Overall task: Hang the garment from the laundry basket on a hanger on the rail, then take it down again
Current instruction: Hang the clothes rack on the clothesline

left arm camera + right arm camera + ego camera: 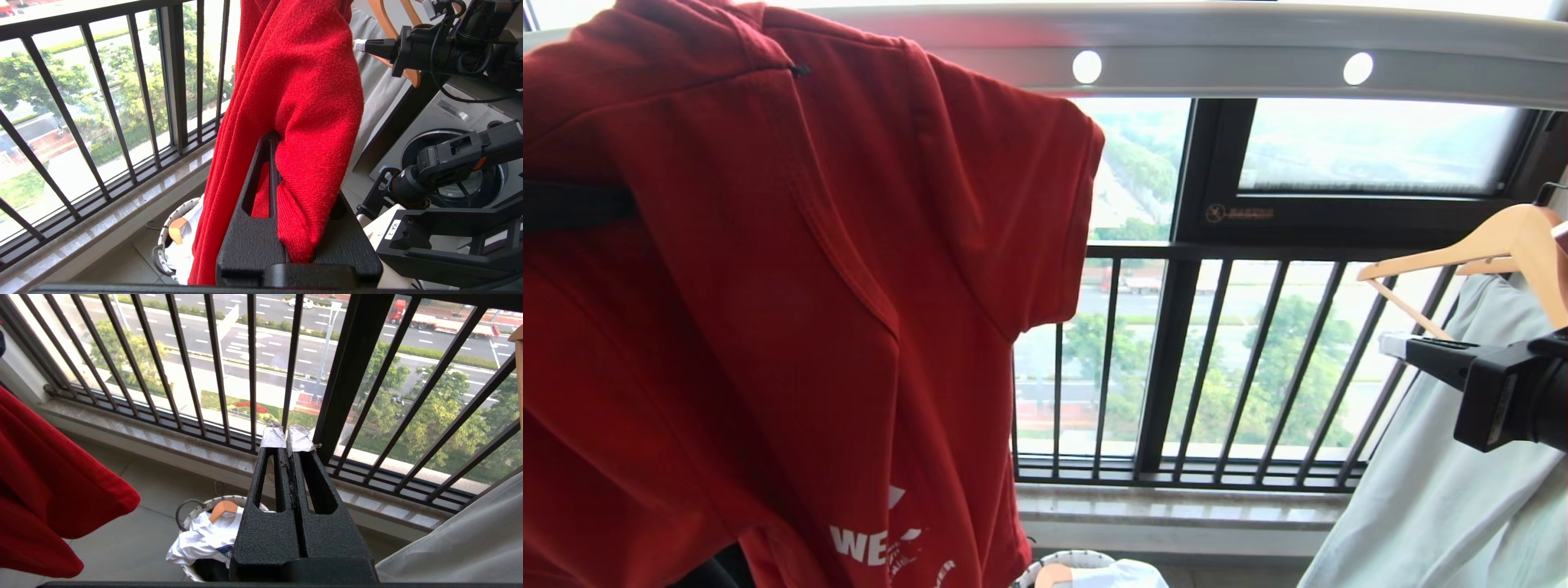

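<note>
Two grippers up by the window, one clamped on red cloth, one closed on nothing.

Left gripper (282,171) has its jaws pinched tight on a fold of the red T-shirt (768,310), which hangs high on the left just under the grey rail (1225,69), white lettering near its lower hem. Right gripper (286,441) has its taped fingertips pressed together and empty, held near the wooden hanger (1494,245) carrying a pale garment (1462,490) at the right. Below, the laundry basket (192,508) stands on the floor by the black window railing (1217,367), white cloth inside.
</note>
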Motion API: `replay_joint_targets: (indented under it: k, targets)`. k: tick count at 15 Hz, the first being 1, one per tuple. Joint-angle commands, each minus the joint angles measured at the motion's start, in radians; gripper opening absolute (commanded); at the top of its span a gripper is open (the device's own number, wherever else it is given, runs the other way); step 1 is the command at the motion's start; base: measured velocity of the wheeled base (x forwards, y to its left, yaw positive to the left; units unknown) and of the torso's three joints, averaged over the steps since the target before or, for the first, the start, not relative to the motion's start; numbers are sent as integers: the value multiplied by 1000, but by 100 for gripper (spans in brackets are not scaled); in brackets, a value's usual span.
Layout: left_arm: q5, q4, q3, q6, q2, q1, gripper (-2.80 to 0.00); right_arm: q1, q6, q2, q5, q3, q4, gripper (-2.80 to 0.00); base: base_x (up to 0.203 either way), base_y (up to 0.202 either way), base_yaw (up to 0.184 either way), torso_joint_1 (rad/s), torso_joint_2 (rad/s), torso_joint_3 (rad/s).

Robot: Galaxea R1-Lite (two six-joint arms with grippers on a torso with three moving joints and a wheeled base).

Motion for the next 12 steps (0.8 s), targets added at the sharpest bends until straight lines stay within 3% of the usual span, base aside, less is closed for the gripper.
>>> replay_joint_targets:
  k: [1, 12]
  targets:
    - [-6, 4, 0, 0, 0, 0, -280, 0, 2, -2, 0, 2, -3, -280, 0, 0, 0, 109, -236, -123]
    - [-1, 3, 8, -1, 7, 0, -280, 0, 2, -25, 3, 14, -9, -280, 0, 0, 0, 4, -14, -3]
